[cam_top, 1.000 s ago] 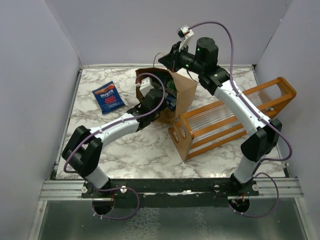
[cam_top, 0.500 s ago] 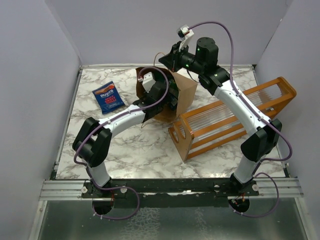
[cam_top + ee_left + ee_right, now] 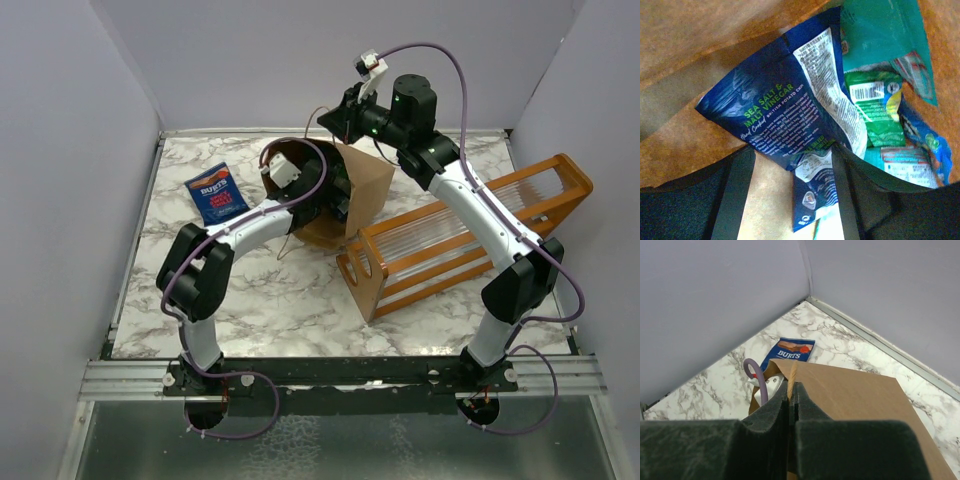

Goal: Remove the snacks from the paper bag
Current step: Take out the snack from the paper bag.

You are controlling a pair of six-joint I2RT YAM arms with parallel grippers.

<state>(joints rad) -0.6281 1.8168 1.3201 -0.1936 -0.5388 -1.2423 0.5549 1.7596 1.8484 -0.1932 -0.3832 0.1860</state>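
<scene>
While deep inside the paper bag [image 3: 370,185], had left end effector [image 3: 792,160] gaping around a sea salt and vinegar crisp packet [image 3: 780,105], ungripped; right end effector [image 3: 791,387] pinched shut on the handle [image 3: 791,371], probably propping the mouth; one Burts packet [image 3: 217,193] out on table [image 3: 280,300].

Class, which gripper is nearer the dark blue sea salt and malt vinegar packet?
Left. The left gripper is inside the paper bag, jaws open either side of the dark blue packet. The right gripper is above, shut on the bag's handle.
</scene>
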